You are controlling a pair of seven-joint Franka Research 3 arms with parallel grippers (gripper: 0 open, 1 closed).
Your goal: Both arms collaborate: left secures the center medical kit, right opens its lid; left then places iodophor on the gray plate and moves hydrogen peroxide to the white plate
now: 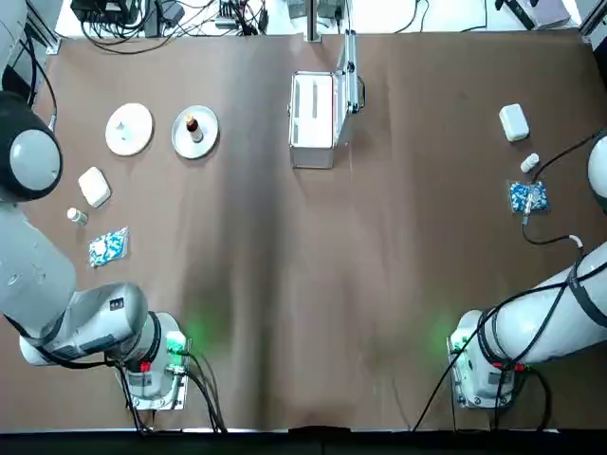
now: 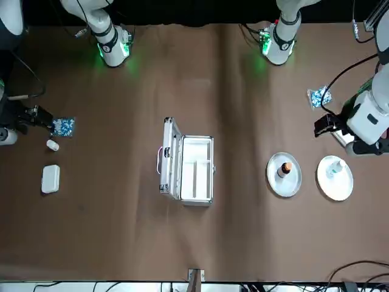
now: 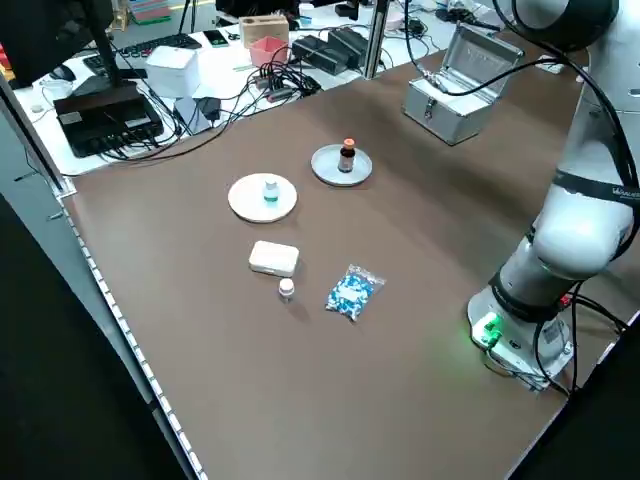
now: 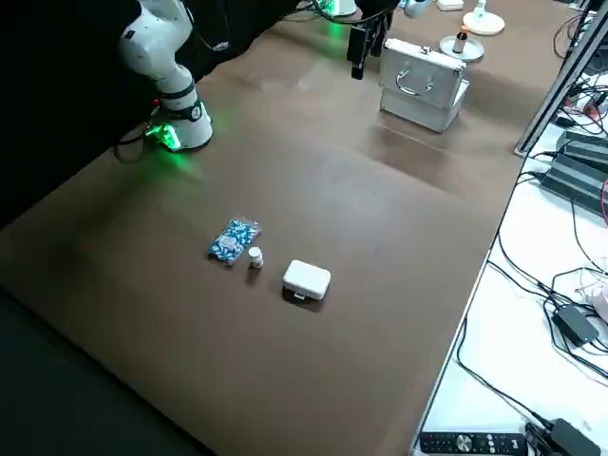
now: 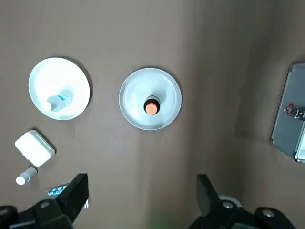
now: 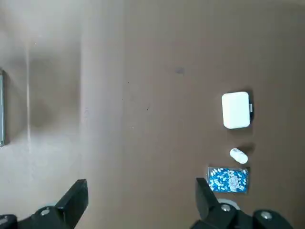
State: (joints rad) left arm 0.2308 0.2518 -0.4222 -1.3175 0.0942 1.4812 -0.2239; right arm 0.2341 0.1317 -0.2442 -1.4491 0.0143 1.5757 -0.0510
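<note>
Item 1. Medical kit: at the centre of the worktop's far edge, lid raised upright on its hinge, interior showing empty.

Item 2. Iodophor: standing upright on the gray plate, toward the far-left corner.

Item 3. Hydrogen peroxide: on the white plate, just beside the gray one and nearer the left edge.

Item 4. Left pincer: fingers spread wide, holding nothing, high above both plates.

Item 5. Right pincer: likewise spread and empty, above the right side of the worktop, clear of the kit.

Status, as judged: both bottles appear delivered; a white box, small bottle and pill pack still lie on the right side.

Handling note: lift each arm straight up before swinging home, so no finger clips a bottle or nudges a plate. The upright lid looks easy to knock shut; route the right arm away from it. Keep both pincers open during withdrawal.
</note>
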